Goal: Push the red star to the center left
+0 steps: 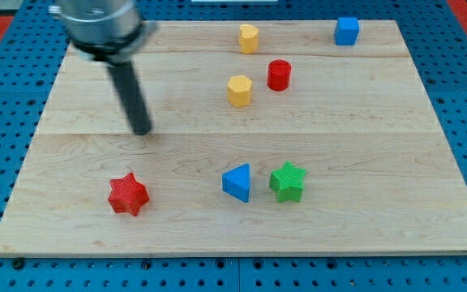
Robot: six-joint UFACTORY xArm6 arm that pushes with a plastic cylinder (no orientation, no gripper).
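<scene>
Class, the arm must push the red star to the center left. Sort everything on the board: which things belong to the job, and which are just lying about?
Belongs to the job:
red star
my tip, above the star, apart from it

Just lying about:
blue triangle
green star
red cylinder
two yellow blocks
blue cube

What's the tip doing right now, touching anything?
My tip: touching no block, holding nothing; it sits apart from the red star, toward the view's top.

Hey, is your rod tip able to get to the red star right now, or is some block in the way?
Probably yes. My tip sits toward the view's top from the red star, with only bare board between them; the blue triangle lies off to the view's right.
</scene>
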